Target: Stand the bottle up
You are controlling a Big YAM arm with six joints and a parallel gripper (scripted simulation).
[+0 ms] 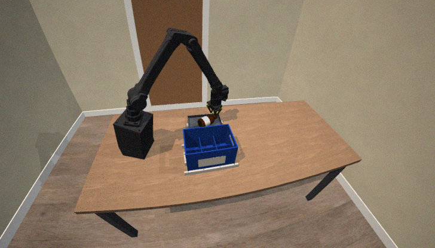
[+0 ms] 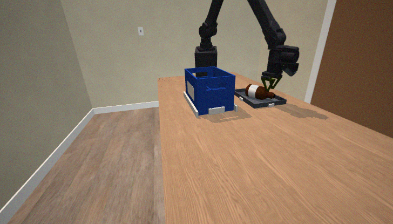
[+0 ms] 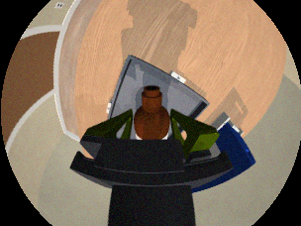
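Bottle: the brown glass bottle with a white label lay on its side in the tray, neck pointing away from the crate toward the far end of the tray.
Tray: the shallow grey tray sat on the wooden surface just beside the blue crate, on the side facing the door; whether the two touched could not be told.
Crate: upright, its inner dividers showing from the top view, no bottle inside.
Tool: the tool hung low over the bottle's shoulder and neck, its green fingers spread partway and standing on either side of the bottle in the wrist view.
Tool state: open, with nothing held; the fingers looked close to the glass, but contact was hard to judge from these angles.
Arm: the black arm reached from its base block over to the tray, wrist pointing nearly straight down.
Done: the approach looked essentially complete, with the tool lined up around the upper part of the bottle.
Left: the squeeze on the bottle, the lift, the turn to vertical, and setting it base-down inside the tray all appeared to remain.
Progress: early, by my reading, perhaps a quarter of the way.
Watch: the tray stood loose, so a sideways push while closing could slide it.
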